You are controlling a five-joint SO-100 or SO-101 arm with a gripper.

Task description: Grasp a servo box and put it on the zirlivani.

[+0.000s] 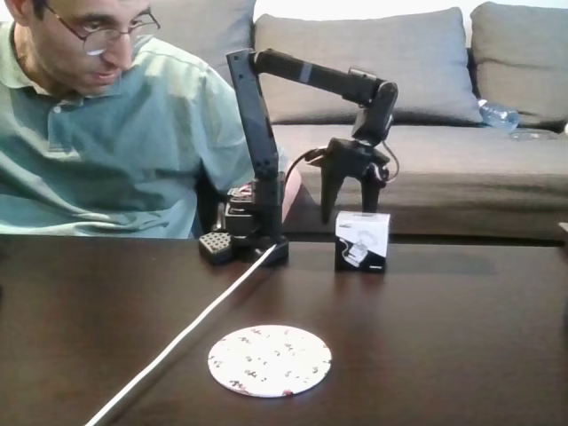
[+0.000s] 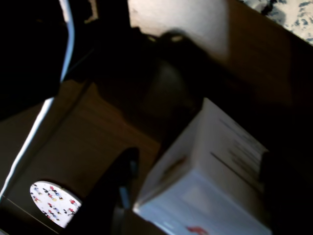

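in the fixed view i see the servo box [image 1: 362,240] upright on the dark tabletop [image 1: 461,337] with my gripper [image 1: 349,213] just above it, fingers apart and straddling its top, while the zirlivani [image 1: 270,359] lies flat nearer the camera, well apart from the box. in the wrist view the box [image 2: 215,181] sits between the dark fingers [image 2: 110,191], and the zirlivani [image 2: 53,202] shows at lower left.

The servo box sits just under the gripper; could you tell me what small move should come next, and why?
Probably lower straight down: the gripper is open, its fingers straddling the servo box from above but not yet closed, and the box stands on the table, away from the zirlivani.
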